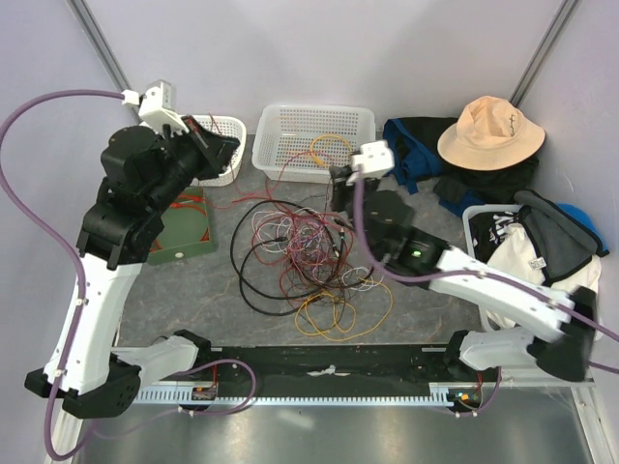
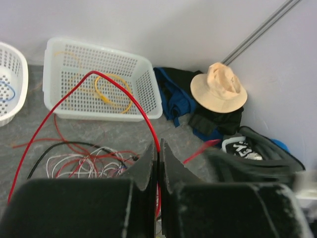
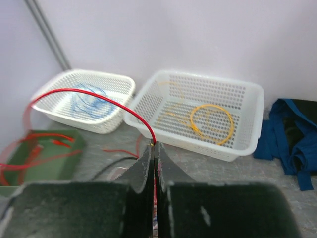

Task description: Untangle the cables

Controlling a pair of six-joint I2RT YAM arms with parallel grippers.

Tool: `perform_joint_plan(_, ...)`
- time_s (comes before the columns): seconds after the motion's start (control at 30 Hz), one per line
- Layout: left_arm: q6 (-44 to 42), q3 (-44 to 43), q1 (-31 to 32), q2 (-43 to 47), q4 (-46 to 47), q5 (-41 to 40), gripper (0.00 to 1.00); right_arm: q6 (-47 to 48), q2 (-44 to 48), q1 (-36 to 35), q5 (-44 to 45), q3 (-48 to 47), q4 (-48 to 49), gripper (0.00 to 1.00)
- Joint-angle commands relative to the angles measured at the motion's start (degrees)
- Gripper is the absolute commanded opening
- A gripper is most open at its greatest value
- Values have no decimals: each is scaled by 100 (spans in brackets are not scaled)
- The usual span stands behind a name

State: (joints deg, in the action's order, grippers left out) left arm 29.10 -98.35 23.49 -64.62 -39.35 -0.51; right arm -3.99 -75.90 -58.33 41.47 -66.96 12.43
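Left pincer and right pincer are each pinching a thin, limp red wire, likely best held near an end

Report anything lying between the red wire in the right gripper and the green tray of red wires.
No solid obstacle shows. Between the thin red wire in the right gripper and the flat green tray, only loose cable strands lie on the grey tabletop.
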Motion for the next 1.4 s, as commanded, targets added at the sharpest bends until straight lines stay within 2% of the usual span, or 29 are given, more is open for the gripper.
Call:
perform_joint_plan(0.0, 122, 962, -11, 457, 981, -54, 2, -655, 847, -21, -578, -448, -1510, 0)
perform_joint_plan(0.07, 244, 1447, -19, 651, 1628, 216, 2, -822, 1059, -12, -745, -966, -1952, 0)
perform_joint_plan(0.13, 376, 2317, -19, 984, 2245, 498, 2, -998, 1243, -21, -991, -1414, -2367, 0)
perform_joint_plan(0.17, 507, 2624, -19, 1082, 3040, 865, 2, -1025, 1296, -21, -1079, -1530, -2437, 0)
perform_joint_plan(0.2, 587, 3167, -11, 1161, 3413, 1043, 2, -1077, 1332, -21, -1228, -1652, -2586, 0)
perform_joint_plan(0.27, 841, 3636, -19, 1407, 4256, 1551, 6, -1078, 1280, -21, -1343, -2092, -2867, 0)
perform_joint_plan(0.3, 956, 4004, -11, 1460, 4965, 1676, 8, -1078, 1227, -12, -1352, -2206, -3138, 0)
perform_joint_plan(0.4, 1325, 4428, -11, 1514, 6083, 2212, 11, -1157, 1130, -12, -1291, -2217, -3369, 0)
perform_joint_plan(0.5, 1703, 4604, 7, 1339, 6702, 2801, 11, -1376, 1121, -12, -1457, -1857, -3352, 0)
perform_joint_plan(0.63, 2143, 4868, 295, 996, 7817, 3407, 5, -1570, 998, -12, -1712, -1636, -3326, 0)
perform_joint_plan(0.77, 1854, 5175, 841, 820, 8382, 3514, 6, -1684, 866, -12, -2028, -1540, -3334, 0)
perform_joint_plan(0.8, 1732, 5202, 1077, 802, 8435, 3488, 12, -1702, 823, -12, -2081, -1513, -3334, 0)
perform_joint_plan(0.87, 1336, 5238, 1298, 767, 8453, 3444, 17, -1772, 796, -3, -2230, -1496, -3334, 0)
perform_joint_plan(0.9, 1222, 5247, 1456, 723, 8453, 3435, 24, -1807, 778, -3, -2266, -1487, -3334, 0)
perform_joint_plan(1.0, 1019, 5264, 1606, 688, 8453, 3400, 32, -1886, 770, -3, -2442, -1495, -3334, 0)
perform_joint_plan(1.37, 711, 5650, 1668, 661, 8348, 3137, 37, -2097, 928, -3, -2811, -1557, -3343, 0)
